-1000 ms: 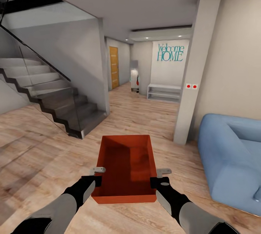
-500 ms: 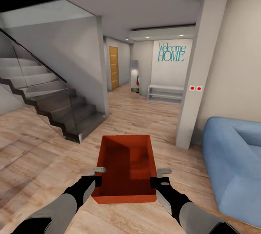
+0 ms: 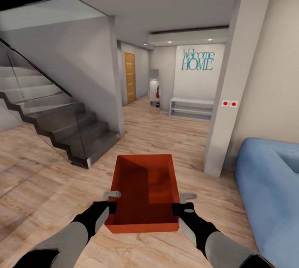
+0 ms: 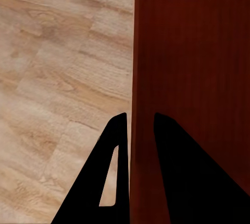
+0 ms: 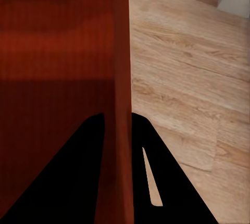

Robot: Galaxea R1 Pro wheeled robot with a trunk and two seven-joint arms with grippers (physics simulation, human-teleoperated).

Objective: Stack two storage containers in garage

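Orange-red container [image 3: 144,189] held; view advanced.

Storage container [image 3: 143,191]: smooth matt orange-red walls. Floor [image 3: 37,168]: light wood planks. Sofa [image 3: 270,185]: blue cloth. Stair balustrade [image 3: 45,106]: glass.

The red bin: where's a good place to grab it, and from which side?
By its long side walls, one gripper per side. The bin is open-topped with thin straight walls, so fingers fit over the rim, as the left gripper and right gripper pinch it now.

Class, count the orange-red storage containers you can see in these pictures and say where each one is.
1. The storage container is held between the left gripper and right gripper, above the wood floor. No second is in view.
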